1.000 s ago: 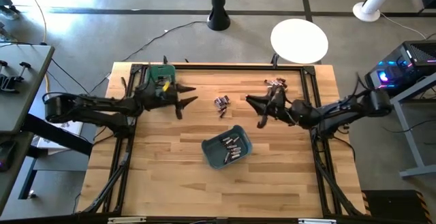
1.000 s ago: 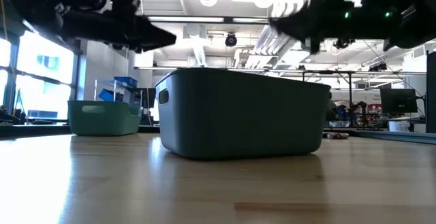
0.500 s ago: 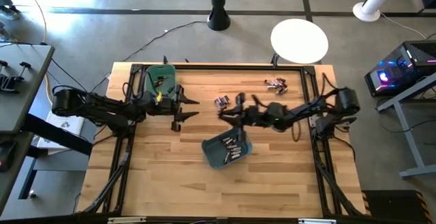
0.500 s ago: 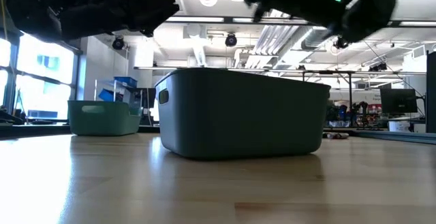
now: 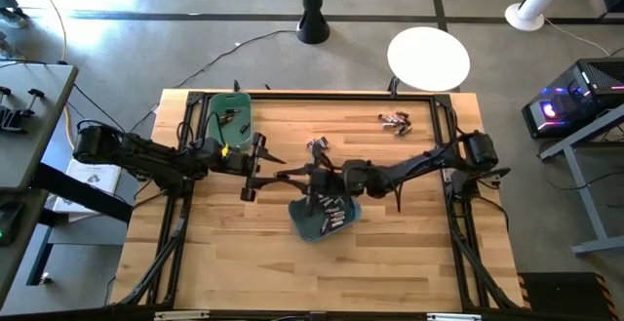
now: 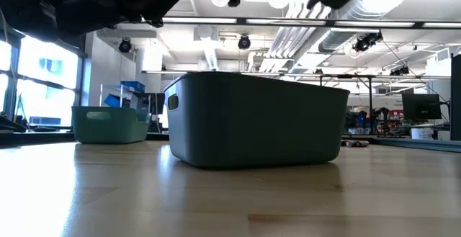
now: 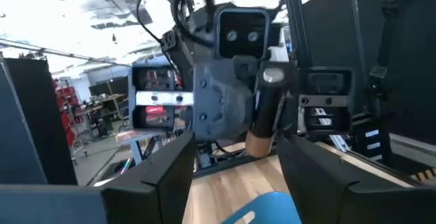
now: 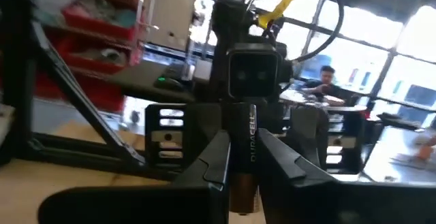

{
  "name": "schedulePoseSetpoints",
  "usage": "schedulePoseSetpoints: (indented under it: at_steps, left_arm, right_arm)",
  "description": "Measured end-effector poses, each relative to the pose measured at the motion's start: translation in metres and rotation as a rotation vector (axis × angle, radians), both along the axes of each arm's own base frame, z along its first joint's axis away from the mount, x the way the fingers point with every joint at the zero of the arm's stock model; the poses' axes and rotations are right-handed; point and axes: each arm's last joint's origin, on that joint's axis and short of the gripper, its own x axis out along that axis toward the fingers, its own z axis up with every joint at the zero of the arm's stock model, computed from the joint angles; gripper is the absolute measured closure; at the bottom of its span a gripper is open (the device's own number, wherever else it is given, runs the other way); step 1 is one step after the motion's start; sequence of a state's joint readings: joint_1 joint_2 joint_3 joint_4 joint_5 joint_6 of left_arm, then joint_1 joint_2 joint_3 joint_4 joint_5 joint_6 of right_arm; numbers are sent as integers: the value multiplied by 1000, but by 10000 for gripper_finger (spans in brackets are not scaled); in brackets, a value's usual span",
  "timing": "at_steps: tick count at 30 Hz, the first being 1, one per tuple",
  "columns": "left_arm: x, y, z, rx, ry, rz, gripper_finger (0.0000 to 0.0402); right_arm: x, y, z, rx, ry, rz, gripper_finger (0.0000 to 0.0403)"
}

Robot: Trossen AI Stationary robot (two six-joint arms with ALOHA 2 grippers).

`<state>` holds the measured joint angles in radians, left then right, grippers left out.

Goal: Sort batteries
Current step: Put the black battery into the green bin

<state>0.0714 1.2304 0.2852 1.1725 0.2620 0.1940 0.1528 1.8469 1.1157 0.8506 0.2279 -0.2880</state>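
Right pincer (image 8: pixel 240 157) grips one cylindrical battery (image 8: pixel 243 149) (copper-topped). Left pincer (image 5: pixel 255 155) faces it, released. Two plastic bins (image 5: pixel 327 211), wooden desk (image 5: pixel 244 253).

Teal bin (image 5: pixel 314 225) lay mid-table; green bin (image 5: pixel 234 103) at far left; white round stool (image 5: pixel 429 58) stood beyond the table

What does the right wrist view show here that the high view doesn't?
Only the right wrist view shows the battery clamped upright between the right gripper fingers, and a person in the room behind. Only the high view shows the teal bin holding sorted batteries, the green bin, and loose batteries on the table. Both show the left gripper facing the right one.
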Motion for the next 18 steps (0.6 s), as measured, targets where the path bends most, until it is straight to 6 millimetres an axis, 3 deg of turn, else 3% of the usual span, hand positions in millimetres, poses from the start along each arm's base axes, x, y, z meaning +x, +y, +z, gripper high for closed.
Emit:
schedulePoseSetpoints:
  at_steps: [18]
  left_arm:
    - [-8, -2, 2, 64, -15, -39, 186]
  right_arm:
    - [-1, 11, -2, -28, 50, -116, 373]
